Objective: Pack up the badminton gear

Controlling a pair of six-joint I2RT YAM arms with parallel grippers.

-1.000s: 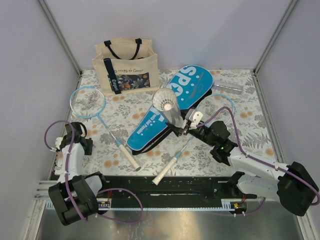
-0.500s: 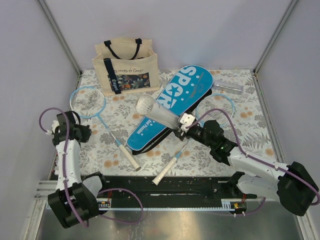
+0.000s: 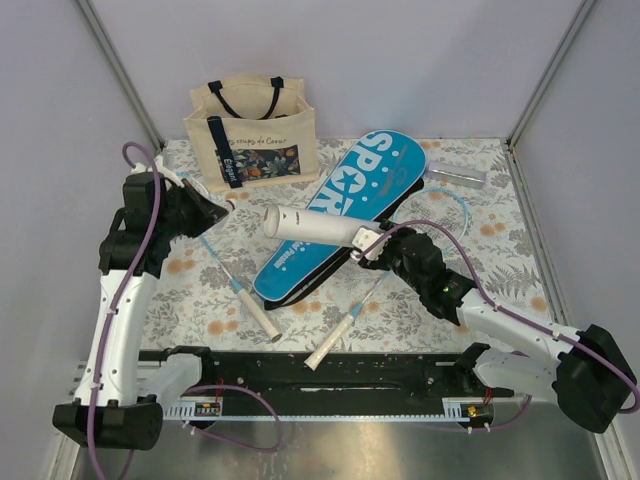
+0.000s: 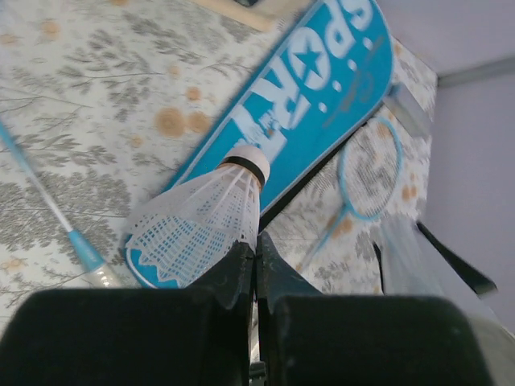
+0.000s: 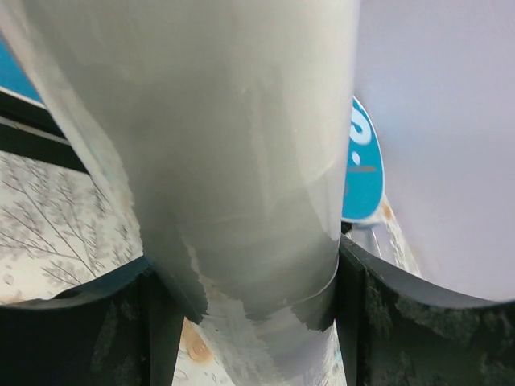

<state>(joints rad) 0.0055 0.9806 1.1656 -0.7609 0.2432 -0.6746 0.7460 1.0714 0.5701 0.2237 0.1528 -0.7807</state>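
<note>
My right gripper [image 3: 368, 240] is shut on the white tube [image 3: 312, 226] and holds it level above the blue SPORT case [image 3: 362, 185], its end pointing left. In the right wrist view the tube [image 5: 233, 145] fills the gap of the gripper [image 5: 245, 297]. My left gripper [image 3: 214, 206], raised, is shut on the skirt edge of a white shuttlecock [image 4: 205, 221], just left of the tube's end. One racket [image 3: 240, 295] lies partly hidden under the left arm. The other racket [image 3: 345, 325] has its head [image 3: 455, 205] right of the case.
A beige tote [image 3: 252, 135] with black straps stands at the back left. A small clear piece [image 3: 455, 178] lies at the back right. Grey walls close in the floral table [image 3: 420, 310], and a black rail [image 3: 330, 385] runs along the near edge.
The left arm has risen from the table's left side and swung right toward the tube, its gripper closing. The right gripper has tipped the tube from upright to level, pointing left.
</note>
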